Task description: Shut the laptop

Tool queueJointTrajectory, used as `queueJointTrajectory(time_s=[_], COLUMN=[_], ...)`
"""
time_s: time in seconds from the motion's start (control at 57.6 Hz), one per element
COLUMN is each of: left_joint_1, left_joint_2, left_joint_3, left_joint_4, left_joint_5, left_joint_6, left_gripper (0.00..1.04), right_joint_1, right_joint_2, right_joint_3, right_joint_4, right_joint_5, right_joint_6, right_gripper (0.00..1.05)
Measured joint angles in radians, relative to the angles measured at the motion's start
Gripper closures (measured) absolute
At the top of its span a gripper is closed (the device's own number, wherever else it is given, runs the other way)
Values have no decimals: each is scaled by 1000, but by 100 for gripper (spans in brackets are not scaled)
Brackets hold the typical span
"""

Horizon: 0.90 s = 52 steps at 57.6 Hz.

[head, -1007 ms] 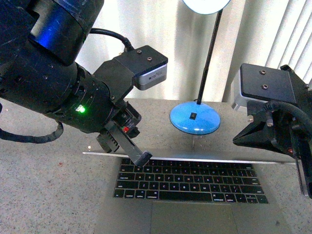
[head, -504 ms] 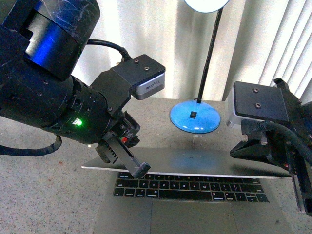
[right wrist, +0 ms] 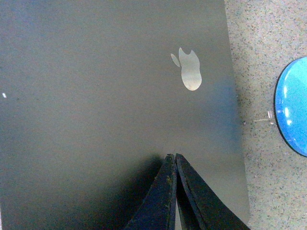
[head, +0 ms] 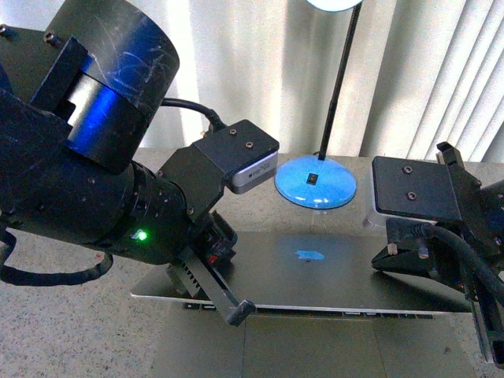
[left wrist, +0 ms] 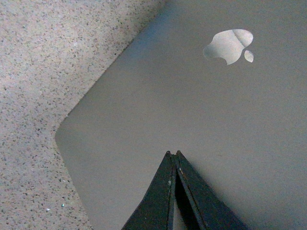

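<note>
The silver-grey laptop [head: 331,279] lies in front of me with its lid tipped far down over the base. Only a thin strip of black keys [head: 354,312] shows under the lid's front edge. My left gripper [head: 240,312] is shut, its tip over the lid's left part. My right gripper [head: 376,261] is shut and sits on the lid's right side. In the left wrist view the shut gripper [left wrist: 173,154] points at the bare lid [left wrist: 144,120] below the shiny apple logo [left wrist: 230,45]. The right wrist view shows that gripper [right wrist: 171,156] shut over the lid [right wrist: 96,96] near the logo [right wrist: 190,70].
A desk lamp with a round blue base [head: 315,187] and a thin black stem [head: 337,87] stands just behind the laptop; the base also shows in the right wrist view [right wrist: 293,105]. The speckled stone tabletop [head: 71,315] surrounds the laptop. White curtains and blinds hang behind.
The lid has swung down from nearly upright to almost flat, covering the keyboard. Both shut grippers have followed it down and toward me.
</note>
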State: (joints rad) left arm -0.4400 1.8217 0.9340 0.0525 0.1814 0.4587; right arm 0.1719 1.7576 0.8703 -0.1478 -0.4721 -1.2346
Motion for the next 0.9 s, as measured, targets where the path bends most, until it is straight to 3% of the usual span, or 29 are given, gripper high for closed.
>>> queueJointTrajectory(time_s=[0.903], left_joint_1=[2], left_joint_2=[122], left_joint_3=[-99], left_joint_4=[146], left_joint_5=[61], left_joint_6=[-48], left_gripper=[101], right_joint_1=[29], right_joint_2=[187], right_joint_3=[-64], right_joint_4=[158], right_joint_5=[35], right_joint_6=[26], right_gripper=[102])
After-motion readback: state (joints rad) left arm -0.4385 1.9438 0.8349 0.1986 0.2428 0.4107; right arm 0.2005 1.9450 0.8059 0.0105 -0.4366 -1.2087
